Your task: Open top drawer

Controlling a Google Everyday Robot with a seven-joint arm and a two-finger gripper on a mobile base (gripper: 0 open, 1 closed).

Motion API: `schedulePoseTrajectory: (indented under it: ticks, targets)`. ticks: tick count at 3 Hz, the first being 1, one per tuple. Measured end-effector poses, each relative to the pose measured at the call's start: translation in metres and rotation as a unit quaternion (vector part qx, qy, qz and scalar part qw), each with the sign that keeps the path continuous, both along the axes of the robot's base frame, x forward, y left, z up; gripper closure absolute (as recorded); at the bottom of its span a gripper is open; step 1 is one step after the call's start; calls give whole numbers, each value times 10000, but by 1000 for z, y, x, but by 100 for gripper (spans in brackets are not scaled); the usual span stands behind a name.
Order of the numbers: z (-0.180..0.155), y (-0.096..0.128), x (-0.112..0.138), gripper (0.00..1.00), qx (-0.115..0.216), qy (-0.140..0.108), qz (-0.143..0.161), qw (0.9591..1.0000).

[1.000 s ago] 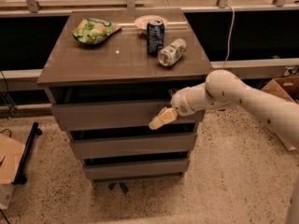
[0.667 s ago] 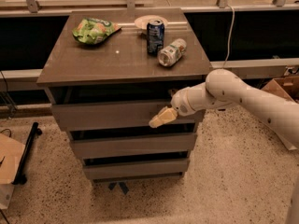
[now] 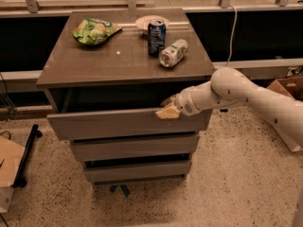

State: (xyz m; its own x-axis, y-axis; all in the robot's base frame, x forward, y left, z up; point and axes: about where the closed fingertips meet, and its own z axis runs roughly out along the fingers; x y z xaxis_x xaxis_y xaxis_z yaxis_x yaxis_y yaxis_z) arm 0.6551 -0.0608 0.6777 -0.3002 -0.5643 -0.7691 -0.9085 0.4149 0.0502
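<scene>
The top drawer [image 3: 118,123] sits directly under the tabletop [image 3: 94,60] and stands part-way out. Its plain front panel is proud of the middle drawer front [image 3: 132,147] and the lowest drawer front [image 3: 137,170], and a dark gap shows behind its upper edge. The hand [image 3: 168,109] is at that upper edge, towards the panel's right end, touching or hooked over the rim. It is partly open; whether it is clamped on the panel I cannot tell.

The step in hand looks to be the pull itself, and more travel seems to be left. The panel has no handle, so the hold on the rim is all there is. The pull is best kept straight out along the drawer's line and level — any upward drift would likely slip the hand off the edge. Because the hold is off-centre to the right, a slow, even draw should help stop the drawer skewing and binding in its runners.

The arm [image 3: 246,96] reaches in from the right, low beside the cabinet. On the tabletop a blue can [image 3: 156,30] stands upright, with a bottle [image 3: 173,52] lying just beside it, a plate [image 3: 147,21] behind, and a green bag [image 3: 93,30] well to the left. A jerk could rock the can or roll the bottle, so smoothness matters here too.
</scene>
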Motion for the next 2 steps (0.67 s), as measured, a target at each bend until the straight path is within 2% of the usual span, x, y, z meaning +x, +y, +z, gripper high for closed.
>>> schedulePoseTrajectory:
  ticks: [1, 2]
  targets:
    - [7, 0, 0, 100, 0, 0, 0, 10000]
    - [7, 0, 0, 0, 0, 0, 1, 10000]
